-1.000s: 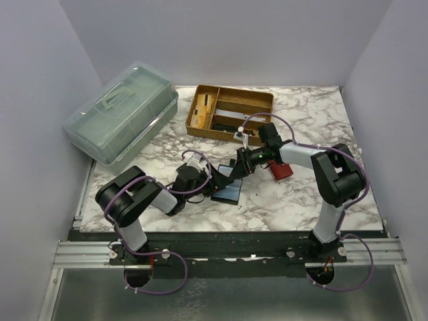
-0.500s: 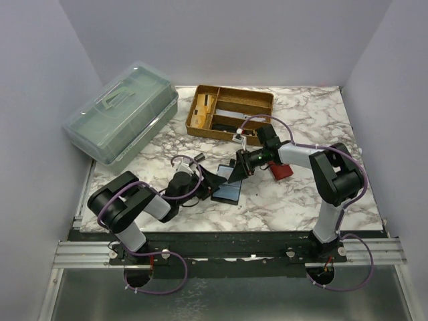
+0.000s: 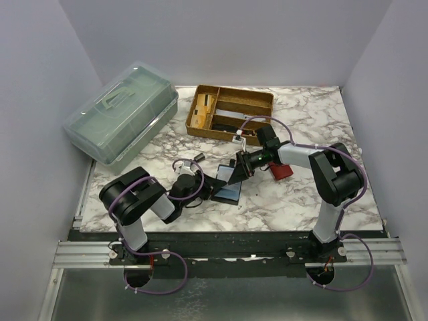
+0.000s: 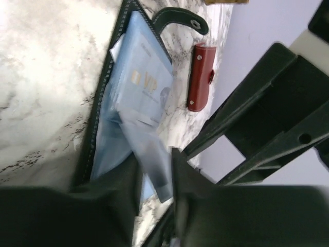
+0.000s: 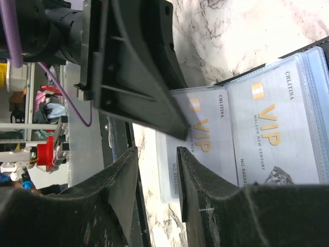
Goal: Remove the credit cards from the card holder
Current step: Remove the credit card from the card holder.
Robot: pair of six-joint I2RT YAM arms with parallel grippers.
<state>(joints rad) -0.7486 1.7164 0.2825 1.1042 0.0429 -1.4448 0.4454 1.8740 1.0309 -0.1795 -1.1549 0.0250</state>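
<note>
Marble tbl [image 3: 301,200] holds a green-lidded plastic box [image 3: 124,120] back left & a wooden tray [image 3: 231,110] back centre. Mid-tbl a dark card holder [image 3: 229,192] lies open, credit cards [image 5: 267,128] in its clear sleeves. My right gripper [image 3: 232,174] hangs over it, jaws part open, nothing pinched. My left gripper [image 4: 153,164] has 1 clear sleeve of the holder, card still inside, btwn its fingers; can't tell if it's clamped. Just right of the holder: small red case [image 3: 281,170].
</note>
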